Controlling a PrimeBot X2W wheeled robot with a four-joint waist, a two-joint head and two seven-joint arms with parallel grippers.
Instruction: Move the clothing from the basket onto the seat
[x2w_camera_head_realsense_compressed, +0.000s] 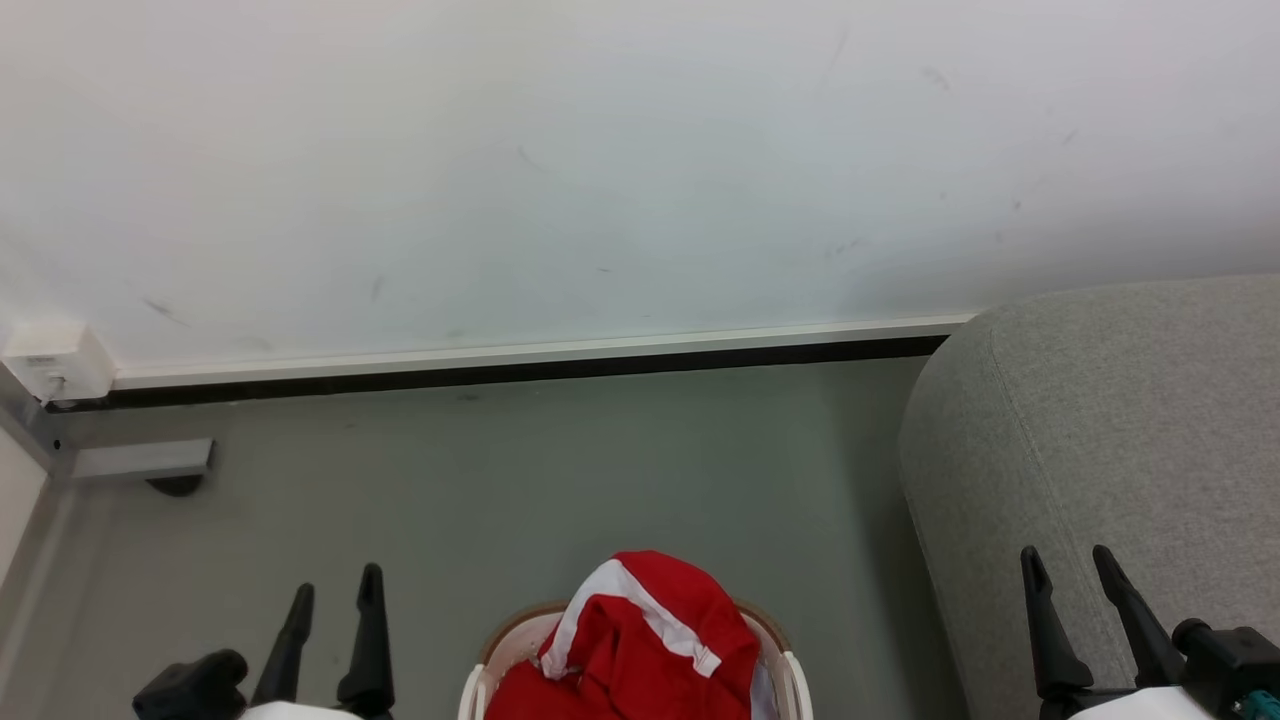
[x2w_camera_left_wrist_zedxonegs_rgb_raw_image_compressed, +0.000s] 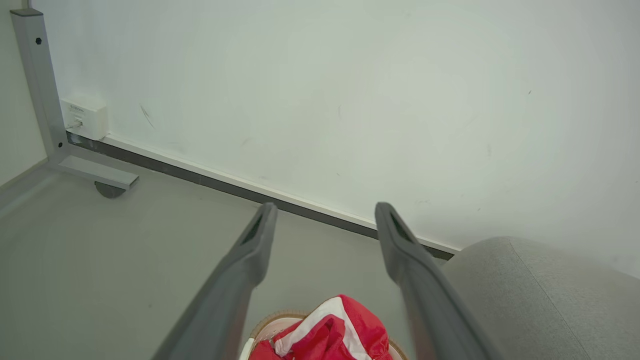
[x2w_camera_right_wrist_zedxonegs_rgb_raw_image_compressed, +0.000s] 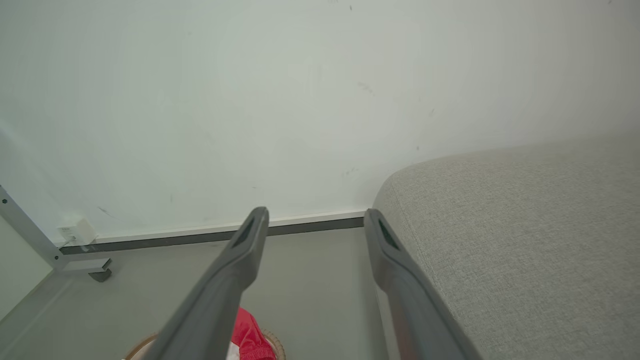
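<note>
At 6 o'clock in your head view, nearest you, the basket is sitting on the floor. The clothing, red with a white stripe band, is heaping up above its rim. At 7 o'clock your left fingers are pointing up the view, standing apart and gripping nothing, near the basket. At 5 o'clock your right fingers are posing the same way, spread wide with nothing between them, their tips lying over the near edge of the seat. The seat is rising at 3 o'clock, apart from the clothing. Farther off toward 12 o'clock, the skirting is running along the foot of the wall. At 9 o'clock a metal frame foot is resting on the floor.
</note>
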